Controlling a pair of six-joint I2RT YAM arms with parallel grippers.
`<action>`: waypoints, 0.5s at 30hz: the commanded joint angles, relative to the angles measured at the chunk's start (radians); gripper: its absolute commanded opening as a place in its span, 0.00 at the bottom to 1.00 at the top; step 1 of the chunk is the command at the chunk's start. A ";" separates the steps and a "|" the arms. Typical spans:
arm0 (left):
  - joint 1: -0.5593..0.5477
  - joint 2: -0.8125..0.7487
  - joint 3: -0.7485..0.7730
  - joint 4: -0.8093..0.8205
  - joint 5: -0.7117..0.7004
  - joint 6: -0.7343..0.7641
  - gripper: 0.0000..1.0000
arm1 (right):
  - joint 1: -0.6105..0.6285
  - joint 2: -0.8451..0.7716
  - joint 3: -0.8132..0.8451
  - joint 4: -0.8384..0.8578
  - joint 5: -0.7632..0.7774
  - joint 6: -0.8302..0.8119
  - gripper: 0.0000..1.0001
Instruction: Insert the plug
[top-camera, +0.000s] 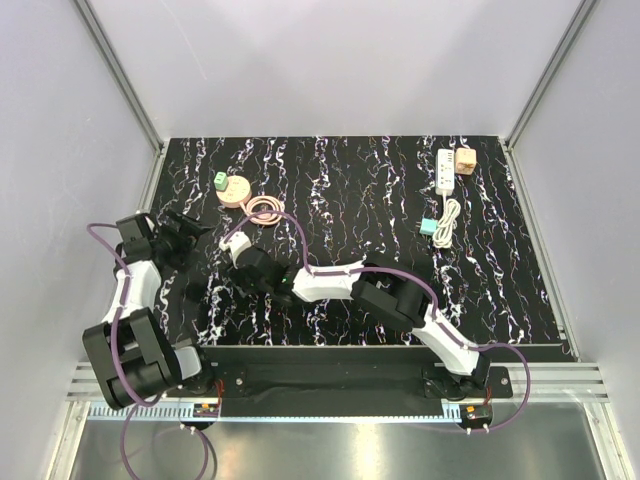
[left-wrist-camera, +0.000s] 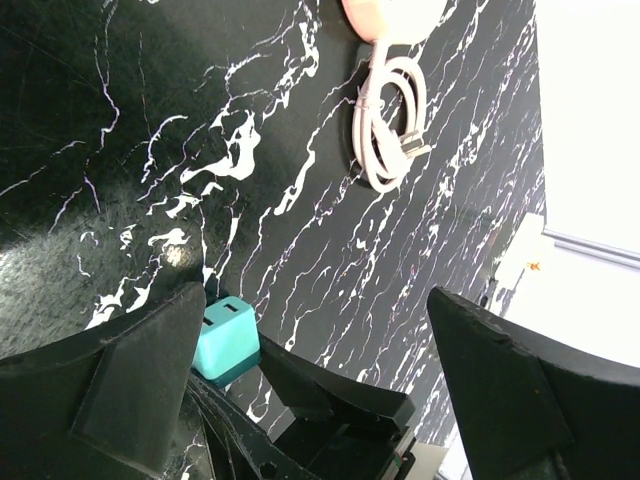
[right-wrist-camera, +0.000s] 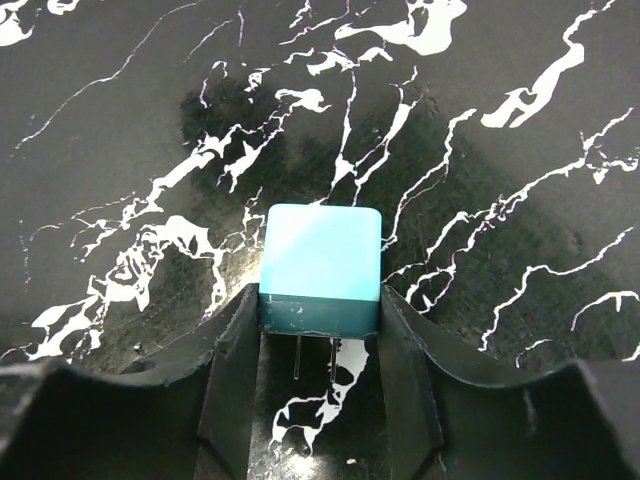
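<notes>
1. Fingers (right-wrist-camera: 232, 370) of your right gripper (right-wrist-camera: 320, 318) clamp a teal pronged cube (right-wrist-camera: 320, 255), prongs toward the wrist, probably for carrying.
2. Your left gripper (left-wrist-camera: 320, 360) gapes wide, holding nothing.
3. The plug (top-camera: 466, 160) sits in your right gripper, well apart from the white power strip (top-camera: 445, 172).
4. You work on a black marbled table (top-camera: 350, 190), pale walls around.

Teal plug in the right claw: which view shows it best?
Right wrist: teal plug fills the centre, prongs visible, clamped by the right claw. Left wrist catches only part of it; top external can't resolve it.
</notes>
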 joint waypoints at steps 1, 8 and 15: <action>0.005 0.034 -0.002 0.069 0.069 0.000 0.98 | 0.009 -0.019 -0.005 -0.037 0.064 -0.032 0.11; -0.072 0.059 0.009 0.180 0.250 0.041 0.88 | -0.009 -0.318 -0.290 -0.016 0.135 -0.088 0.00; -0.356 0.083 0.147 0.092 0.336 0.193 0.81 | -0.051 -0.721 -0.580 -0.062 0.090 -0.071 0.00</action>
